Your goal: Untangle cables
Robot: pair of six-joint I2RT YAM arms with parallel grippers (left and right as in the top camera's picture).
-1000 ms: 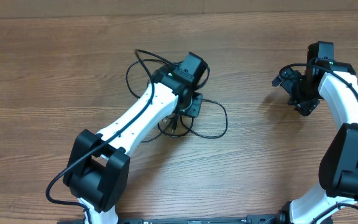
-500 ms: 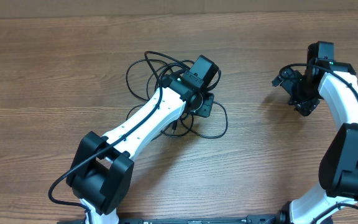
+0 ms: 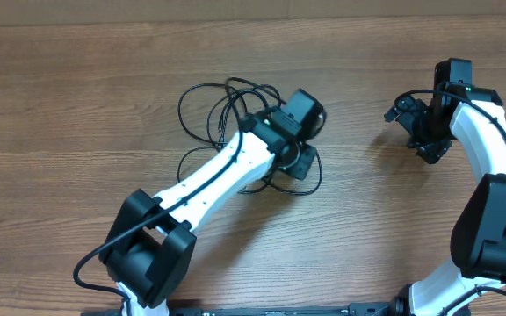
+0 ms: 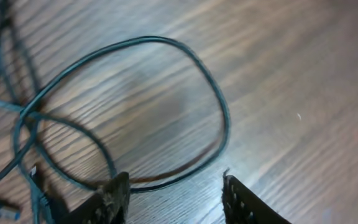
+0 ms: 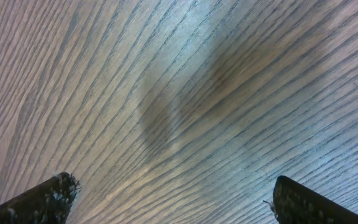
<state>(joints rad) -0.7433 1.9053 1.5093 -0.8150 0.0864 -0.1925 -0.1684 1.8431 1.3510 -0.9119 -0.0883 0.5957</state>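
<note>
The left gripper [image 4: 173, 190] stood open, its two black fingertips [image 4: 118, 188] spread apart and clamping nothing. The thin black flexible cables [image 3: 222, 105] lay in tangled loops on the brown wood-grain table [image 3: 77, 96], directly under and around this gripper. In the wrist view one large oval loop [image 4: 224, 118] lay flat on the table just ahead of the fingertips, its near edge crossing the gap between them. The other strands crossed one another to the gripper's left. The right gripper [image 5: 173, 193] was also wide open and empty above bare table. It was well apart from the cables, which lay far off to its left.
</note>
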